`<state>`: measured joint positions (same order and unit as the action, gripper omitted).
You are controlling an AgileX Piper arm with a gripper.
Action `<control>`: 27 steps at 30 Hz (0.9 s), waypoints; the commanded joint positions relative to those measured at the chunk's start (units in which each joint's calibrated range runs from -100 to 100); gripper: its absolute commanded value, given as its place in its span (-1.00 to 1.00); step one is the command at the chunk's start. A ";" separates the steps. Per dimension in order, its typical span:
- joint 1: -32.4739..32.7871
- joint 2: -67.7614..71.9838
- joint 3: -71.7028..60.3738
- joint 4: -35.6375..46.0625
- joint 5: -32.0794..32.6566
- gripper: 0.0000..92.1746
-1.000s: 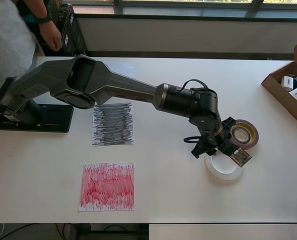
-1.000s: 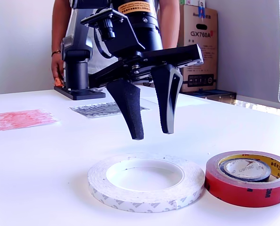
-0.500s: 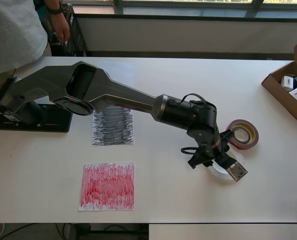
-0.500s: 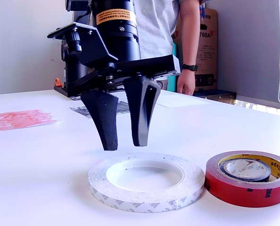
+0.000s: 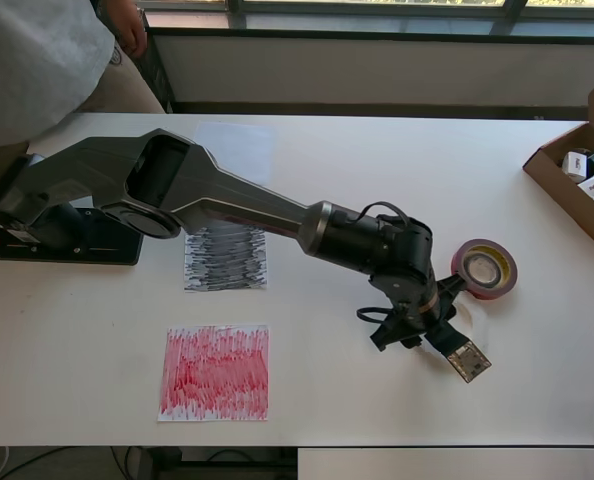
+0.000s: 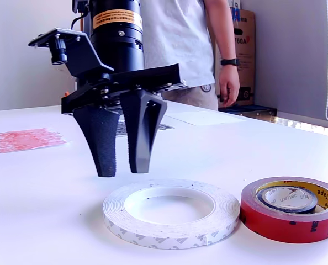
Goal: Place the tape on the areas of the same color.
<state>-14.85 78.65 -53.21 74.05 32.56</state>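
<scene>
Black end effector [image 6: 121, 172] pointing down, fingers parted, above white ring [image 6: 171, 213]

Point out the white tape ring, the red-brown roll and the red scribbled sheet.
white tape ring [image 6: 171, 229], exterior view, on its front outer wall.
red-brown roll [image 6: 285, 226], exterior view, on its red side wall.
red scribbled sheet [image 5: 215, 372], overhead view, on the sheet's middle.

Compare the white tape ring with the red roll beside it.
The white tape ring is wider across and flatter; the red roll is narrower and taller. The white ring's hole is empty; the red roll holds a small dark roll inside. Both lie flat on the table.
</scene>
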 commanded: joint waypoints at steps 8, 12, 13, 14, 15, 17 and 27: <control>0.34 -0.16 -0.35 -0.69 0.36 0.05; 0.58 -0.16 -0.08 -0.86 2.40 0.05; 0.58 -0.16 0.01 -0.86 2.40 0.05; 0.74 -0.16 0.10 -0.86 2.40 0.05; 0.74 -0.16 0.19 -0.86 2.49 0.05; 0.82 -0.16 0.28 -0.86 2.49 0.05; 0.74 -0.16 0.56 -0.86 2.49 0.05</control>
<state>-13.93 78.65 -52.14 72.67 35.13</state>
